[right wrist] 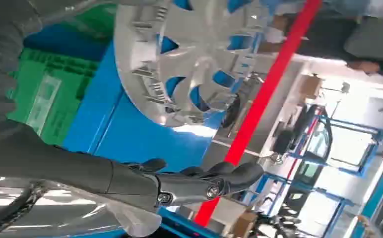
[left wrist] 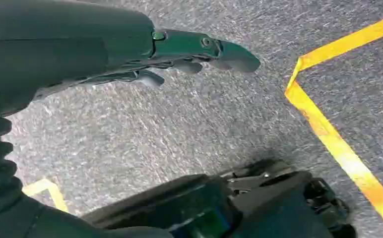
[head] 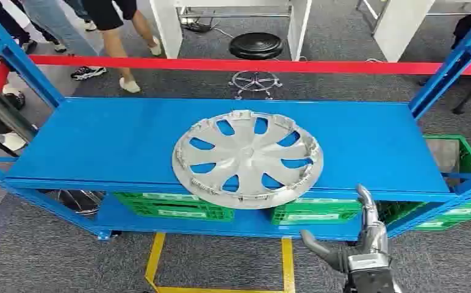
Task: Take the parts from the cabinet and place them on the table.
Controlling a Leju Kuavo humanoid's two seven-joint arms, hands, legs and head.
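Observation:
A silver wheel cover (head: 248, 158) lies flat on the blue shelf (head: 99, 140) of the cabinet, its near rim jutting over the shelf's front edge. My right hand (head: 358, 244) is raised below and to the right of it, fingers spread and empty, short of the shelf edge. The right wrist view shows that hand (right wrist: 199, 181) open, with the wheel cover (right wrist: 189, 54) beyond it. My left hand (left wrist: 189, 54) hangs over the grey carpet, fingers extended and holding nothing.
Green crates (head: 172, 206) sit on the lower shelf. A red bar (head: 251, 65) spans the back of the cabinet between blue uprights (head: 446, 67). People's legs (head: 117, 43) and a black stool (head: 255, 46) are behind. Yellow floor tape (head: 288, 262) marks the carpet.

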